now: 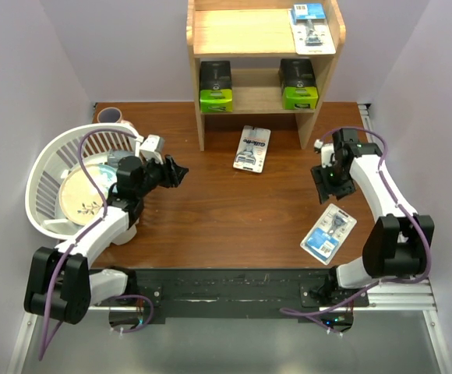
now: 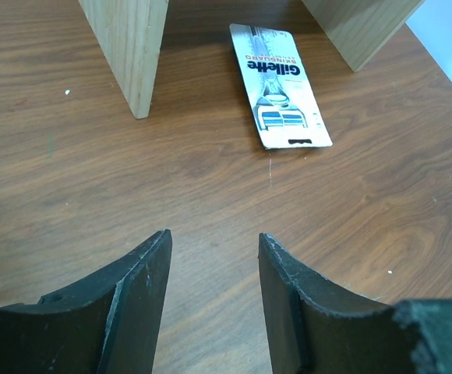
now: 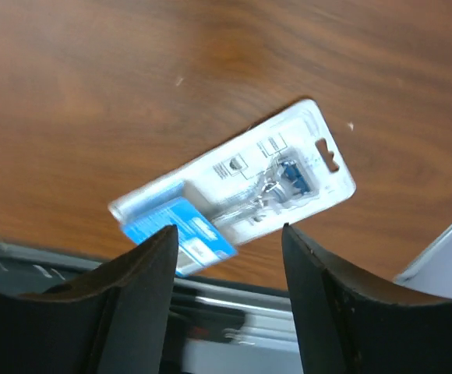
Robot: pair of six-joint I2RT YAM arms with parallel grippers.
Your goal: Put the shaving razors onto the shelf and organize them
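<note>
Lying flat on the tabletop (image 1: pixel 210 210), two of the shaving razors are seen outside the shelf (image 1: pixel 234 31), which is stood at 12 o'clock. The middle card (image 1: pixel 252 148) is placed just in front of the shelf. Its long axis is set almost from 12 to 6 o'clock, tipped slightly toward 1 and 7, and its hang-hole end is turned toward 6–7 o'clock. The near card (image 1: pixel 329 233) is laid toward 4 o'clock, beside the right arm. Its long axis is run from 1–2 to 7–8 o'clock, with the blue panel end pointed toward 7–8 and the hang-hole end toward 1–2.

The shelf card (image 1: pixel 312 27) is laid flat at the right of the top tier, its long axis kept near 12 to 6 o'clock and its blue end turned toward 12. On the lower tier the left black box (image 1: pixel 216 86) and the right black box (image 1: pixel 298 83) are set well apart, each with its lime-green end faced toward 6 o'clock.

The left fingers (image 2: pixel 144 280) are held apart and empty over bare tabletop, aimed at the middle card at 2–3 o'clock from them. The right fingers (image 3: pixel 140 273) are spread apart and empty above the near card, clear of it.

A white basket (image 1: pixel 43 164) holding a plate (image 1: pixel 82 195) is set at 9 o'clock.
</note>
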